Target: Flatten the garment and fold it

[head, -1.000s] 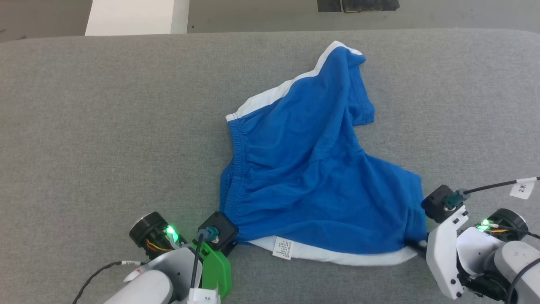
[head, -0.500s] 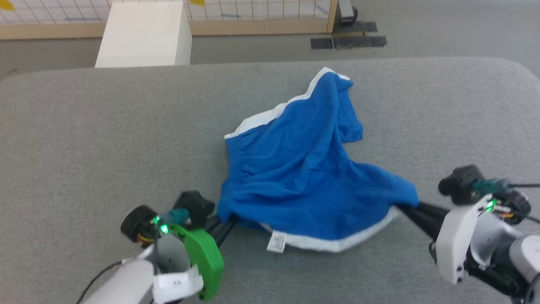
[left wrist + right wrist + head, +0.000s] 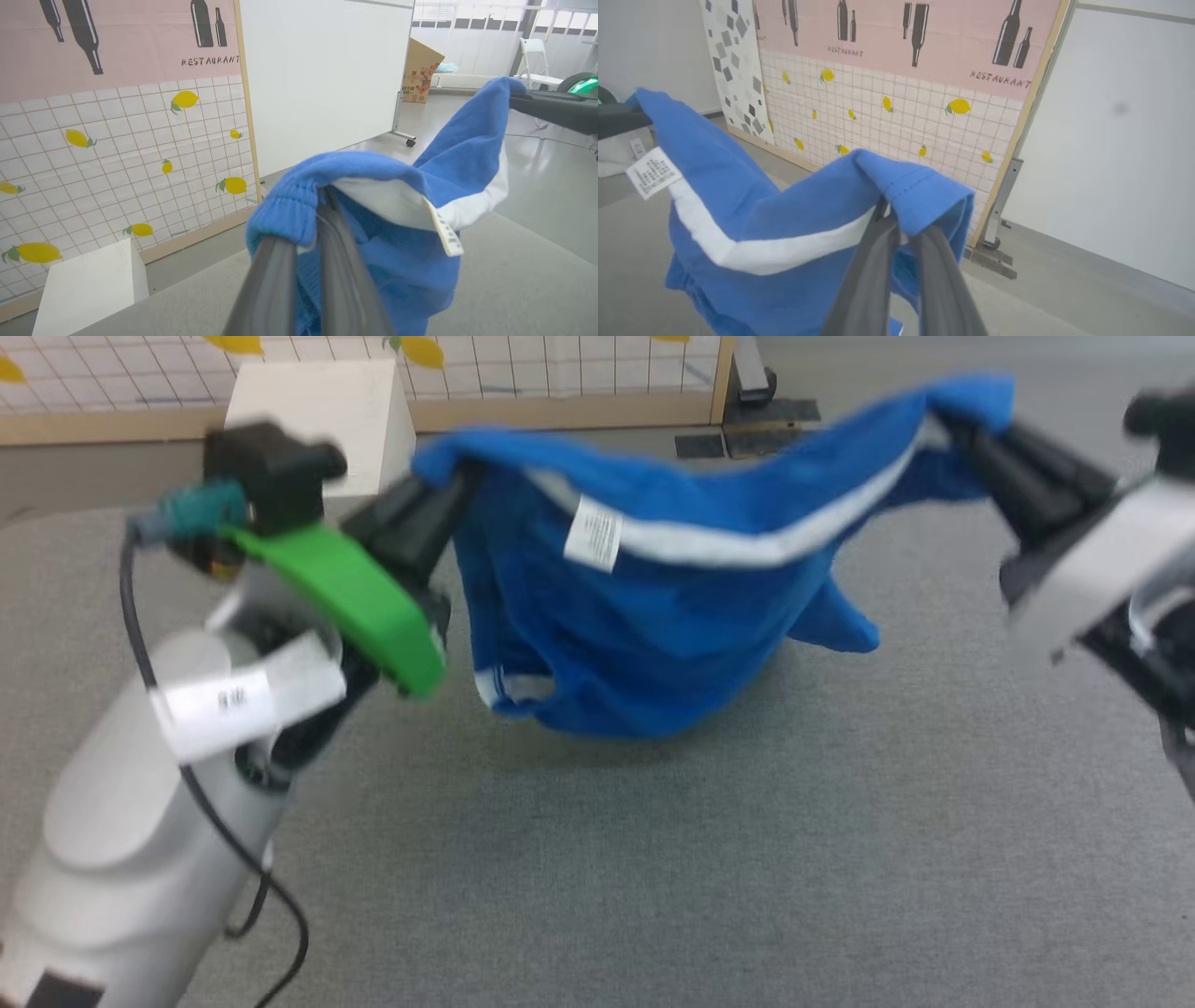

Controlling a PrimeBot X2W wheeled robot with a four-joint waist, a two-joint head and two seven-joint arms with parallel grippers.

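Two-point suspension of the garment (image 3: pixel 672 644) above the grey tabletop (image 3: pixel 653 859); lowest fold near the surface, contact there not discernible.

Left gripper (image 3: pixel 462 481): fingers closed tight on the gathered waistband corner, fabric bunched over the fingertips in the left wrist view.

Right gripper (image 3: pixel 945 425): fingers pinched together on a hemmed blue corner, at the far end of the white stripe (image 3: pixel 747 549).

Between the two holds, a sagging span of bright blue fabric, with the stripe along its upper edge. Small white tag (image 3: pixel 594 537) hanging just below that edge, nearer the left gripper. Loose folds drooping beneath, above a soft shadow on the tabletop.

Behind the tabletop, a white box (image 3: pixel 322 401) on the floor and a gridded wall panel (image 3: pixel 560 369) printed with yellow lemons. Motion blur on both arms in the head view.
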